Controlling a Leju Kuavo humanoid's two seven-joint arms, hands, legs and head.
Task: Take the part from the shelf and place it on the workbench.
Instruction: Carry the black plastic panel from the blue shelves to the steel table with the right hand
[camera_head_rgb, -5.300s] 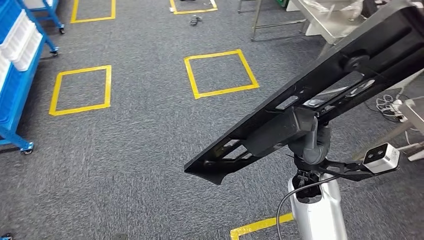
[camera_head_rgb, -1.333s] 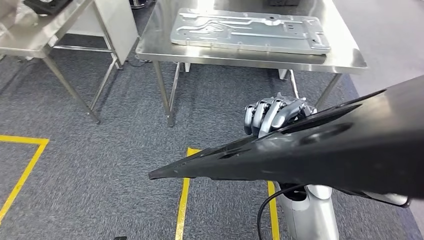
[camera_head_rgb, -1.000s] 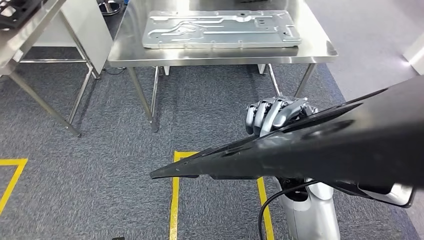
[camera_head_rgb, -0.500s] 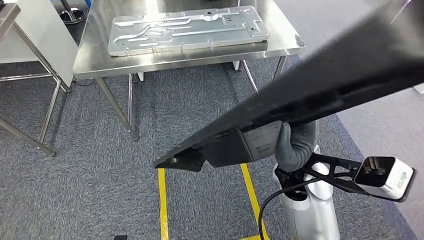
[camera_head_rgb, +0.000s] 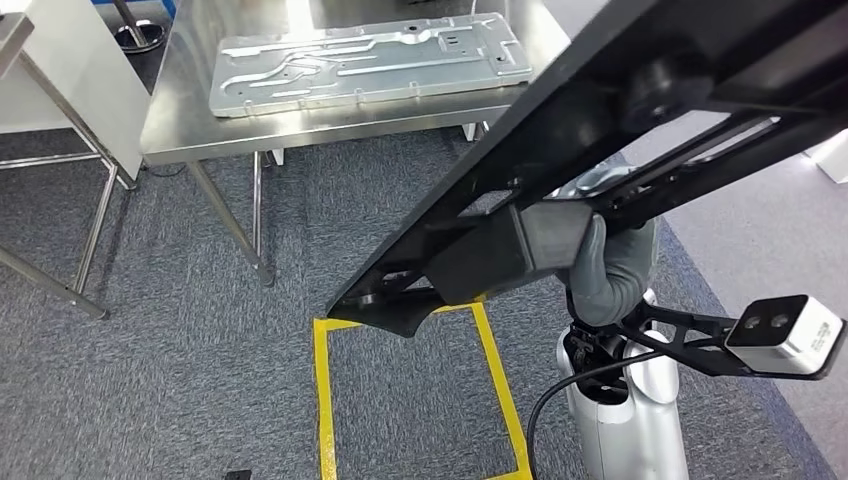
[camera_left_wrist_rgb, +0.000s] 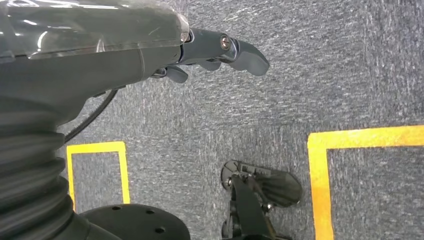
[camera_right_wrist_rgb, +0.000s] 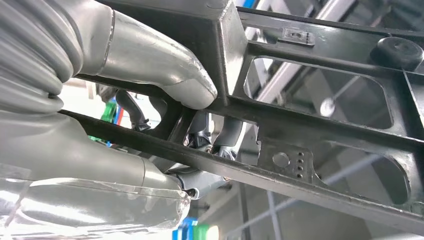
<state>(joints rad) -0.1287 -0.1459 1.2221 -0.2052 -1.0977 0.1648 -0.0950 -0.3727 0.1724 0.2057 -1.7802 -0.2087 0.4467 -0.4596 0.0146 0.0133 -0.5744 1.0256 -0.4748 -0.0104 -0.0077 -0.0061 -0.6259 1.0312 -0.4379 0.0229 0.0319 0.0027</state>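
Right robot hand (camera_head_rgb: 610, 270) clamps black frame part (camera_head_rgb: 560, 180); its long overhang could clip the worktop (camera_head_rgb: 300, 140) edge near the metal plate (camera_head_rgb: 365, 60).

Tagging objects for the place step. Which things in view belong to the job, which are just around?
Job:
black frame part, gripped by the right hand
steel workbench ahead

Just around:
silver stamped panel lying on the workbench
yellow floor square
left hand, holding nothing
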